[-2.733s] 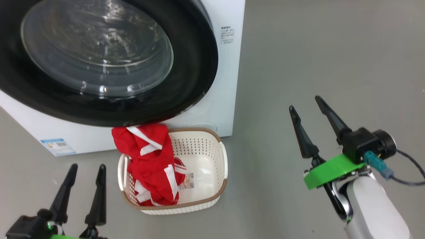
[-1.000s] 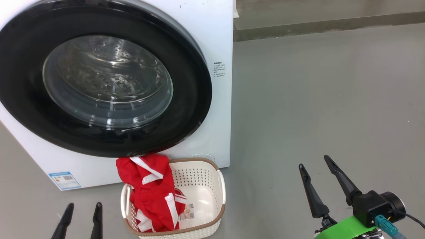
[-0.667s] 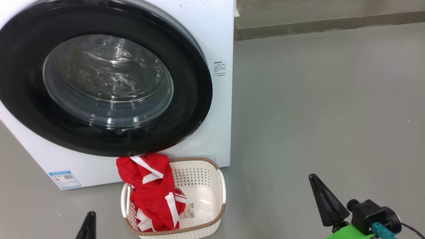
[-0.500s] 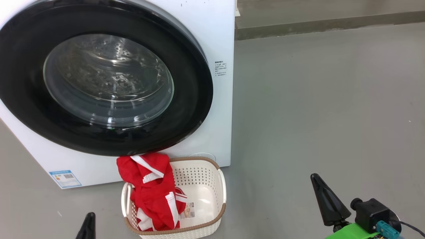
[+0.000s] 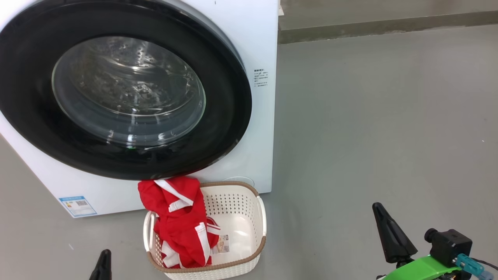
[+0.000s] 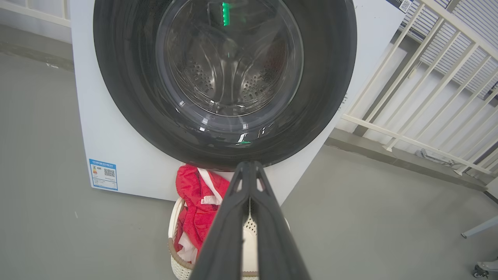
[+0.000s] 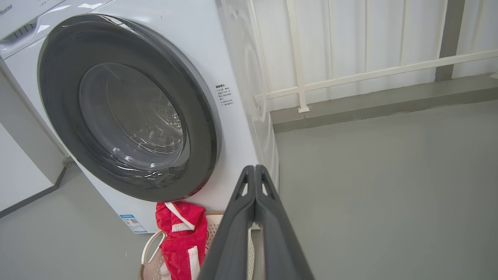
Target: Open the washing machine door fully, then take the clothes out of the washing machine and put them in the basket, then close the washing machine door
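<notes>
We log washing machine door (image 5: 124, 89) shut against washing machine (image 5: 260, 39); clothes (image 5: 179, 221) heaped in basket (image 5: 233, 202) just in front of it, basket's near end cut off; left gripper (image 6: 249, 167) and right gripper (image 7: 255, 171) fully closed, empty

— Is the large round door (image 5: 124, 89), glossy black rim and glass window, whole from the head?
— No, its top and left run off the picture.
— The small cream perforated plastic basket (image 5: 229, 202)?
— Its left wall and part of its floor sticker (image 5: 223, 244) lie under bright red white-striped clothes (image 5: 179, 221).
— The small printed label (image 5: 261, 77) on the big white washing machine (image 5: 256, 147)?
— Too small to read. The left gripper (image 5: 103, 258) is cut off to a dark tip.
</notes>
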Robot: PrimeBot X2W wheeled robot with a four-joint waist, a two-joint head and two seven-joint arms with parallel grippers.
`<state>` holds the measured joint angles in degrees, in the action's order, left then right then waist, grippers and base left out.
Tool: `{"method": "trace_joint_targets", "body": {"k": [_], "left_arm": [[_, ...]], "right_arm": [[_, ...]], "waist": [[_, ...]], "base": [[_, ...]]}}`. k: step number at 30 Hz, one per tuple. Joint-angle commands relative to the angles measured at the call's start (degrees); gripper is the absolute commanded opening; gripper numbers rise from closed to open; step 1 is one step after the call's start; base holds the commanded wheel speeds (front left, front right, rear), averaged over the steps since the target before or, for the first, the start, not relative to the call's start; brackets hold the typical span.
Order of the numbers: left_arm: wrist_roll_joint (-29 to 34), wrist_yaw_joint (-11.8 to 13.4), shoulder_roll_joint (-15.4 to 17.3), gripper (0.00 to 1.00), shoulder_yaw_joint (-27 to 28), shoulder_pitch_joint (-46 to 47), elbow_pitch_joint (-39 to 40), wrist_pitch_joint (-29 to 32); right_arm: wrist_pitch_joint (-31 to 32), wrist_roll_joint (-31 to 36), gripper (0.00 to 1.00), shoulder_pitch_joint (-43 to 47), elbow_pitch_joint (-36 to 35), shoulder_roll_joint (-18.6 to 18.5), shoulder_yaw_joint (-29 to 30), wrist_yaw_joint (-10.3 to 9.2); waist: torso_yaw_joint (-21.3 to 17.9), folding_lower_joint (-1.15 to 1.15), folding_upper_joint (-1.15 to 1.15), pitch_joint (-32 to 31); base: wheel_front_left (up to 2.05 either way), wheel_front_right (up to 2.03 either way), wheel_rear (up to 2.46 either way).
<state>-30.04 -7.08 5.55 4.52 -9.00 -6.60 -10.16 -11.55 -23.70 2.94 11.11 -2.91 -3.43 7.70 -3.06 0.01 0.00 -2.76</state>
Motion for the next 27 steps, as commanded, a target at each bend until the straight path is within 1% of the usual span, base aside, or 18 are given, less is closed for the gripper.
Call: {"method": "trace_joint_targets", "body": {"k": [1,24,25,26,27], "left_arm": [[-1.4,-0.1,0.5,0.0,0.7,2.6,1.0,0.3],[-15.4,-0.2,-0.2,0.0,1.0,5.5,-1.0,4.0],[-15.4,-0.2,-0.2,0.0,1.0,5.5,-1.0,4.0],[-16.7,-0.2,-0.3,0.0,1.0,5.8,-1.2,4.4],[-16.7,-0.2,-0.3,0.0,1.0,5.8,-1.2,4.4]], "right_arm": [[0.2,-1.9,0.0,-2.7,-1.3,-0.7,0.3,-0.04],[3.5,-18.1,0.0,-4.1,-0.4,-1.2,1.5,-0.08],[3.5,-18.1,0.0,-4.1,-0.4,-1.2,1.5,-0.08],[3.9,-19.5,0.0,-4.3,-0.3,-1.2,1.7,-0.08],[3.9,-19.5,0.0,-4.3,-0.3,-1.2,1.7,-0.08]], "waist": [[0.0,-0.01,0.0,0.0],[0.7,-0.01,0.0,0.7],[0.7,-0.01,0.0,0.7],[0.8,-0.01,0.0,0.8],[0.8,-0.01,0.0,0.8]], "base": [[0.0,0.0,0.0],[0.0,0.0,0.0],[0.0,0.0,0.0],[0.0,0.0,0.0],[0.0,0.0,0.0]]}}
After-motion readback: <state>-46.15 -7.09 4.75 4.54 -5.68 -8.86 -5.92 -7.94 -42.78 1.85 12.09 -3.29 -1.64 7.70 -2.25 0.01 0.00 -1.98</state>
